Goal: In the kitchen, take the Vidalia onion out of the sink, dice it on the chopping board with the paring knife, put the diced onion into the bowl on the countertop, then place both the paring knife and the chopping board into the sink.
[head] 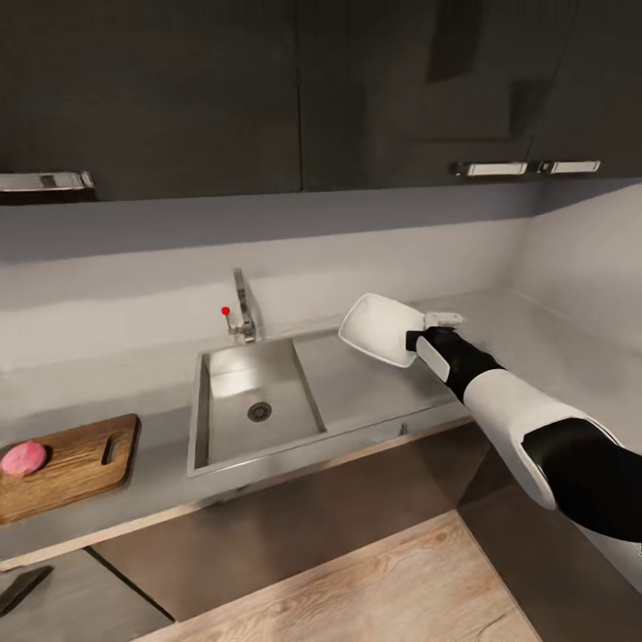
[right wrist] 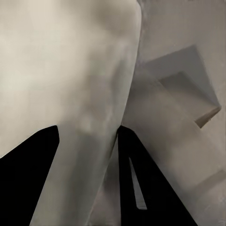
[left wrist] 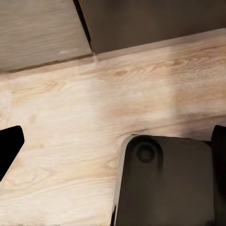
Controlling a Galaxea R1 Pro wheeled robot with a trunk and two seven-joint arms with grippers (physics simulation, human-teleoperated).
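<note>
A pinkish, rounded Vidalia onion [head: 24,457] lies on the brown chopping board [head: 76,464], which rests on the grey countertop [head: 160,464] at the far left. The steel sink [head: 267,379] beside it holds nothing. My right gripper [head: 419,342] is shut on the rim of the white bowl [head: 382,329], held tilted in the air above the sink's drainboard. In the right wrist view the bowl [right wrist: 70,61] wall sits between the two dark fingers [right wrist: 141,179] of that gripper [right wrist: 87,134]. My left gripper [left wrist: 115,136] hangs open over the wood floor. The paring knife is out of view.
A chrome faucet [head: 242,308] with a red-tipped lever stands behind the basin. Dark upper cabinets [head: 178,89] hang overhead. The countertop turns a corner at the right wall [head: 580,259]. A dark shape [head: 22,588] shows at the lower left. The robot's base [left wrist: 165,183] is below the left gripper.
</note>
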